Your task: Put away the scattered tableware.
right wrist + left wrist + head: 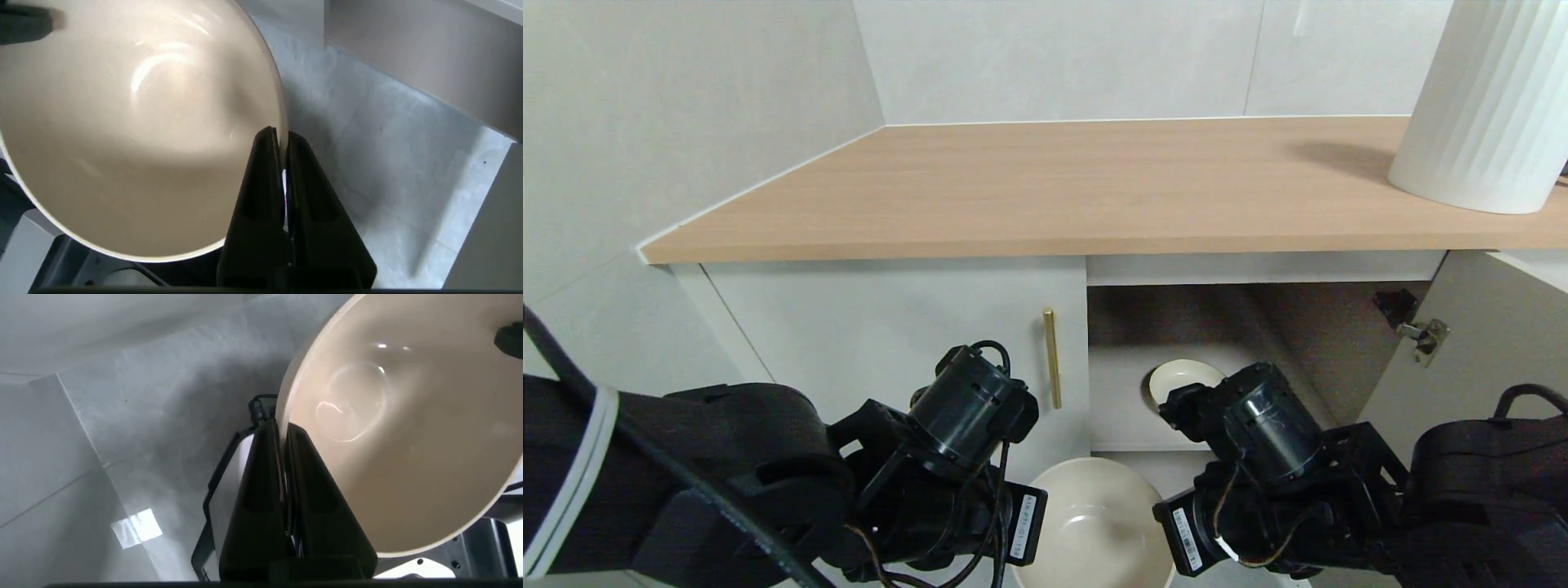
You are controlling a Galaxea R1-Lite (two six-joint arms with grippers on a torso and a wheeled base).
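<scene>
Bowl point(1094, 523) rim pinched by left gripper point(282, 434), opposite rim clamped by right gripper point(282, 140)

Soft even light; glare inside the bowl point(425, 457); dim cupboard point(1258, 327).

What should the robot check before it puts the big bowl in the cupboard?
1. Is the left gripper shut on the rim of the big bowl? Ok.
2. Is the right gripper shut on the opposite rim? Ok.
3. Is the big bowl empty inside? Ok.
4. Is the cupboard door swung open? Ok.
5. Is there room on the shelf beside the small dish lying there? Cannot tell, because the right arm hides part of the shelf.
</scene>
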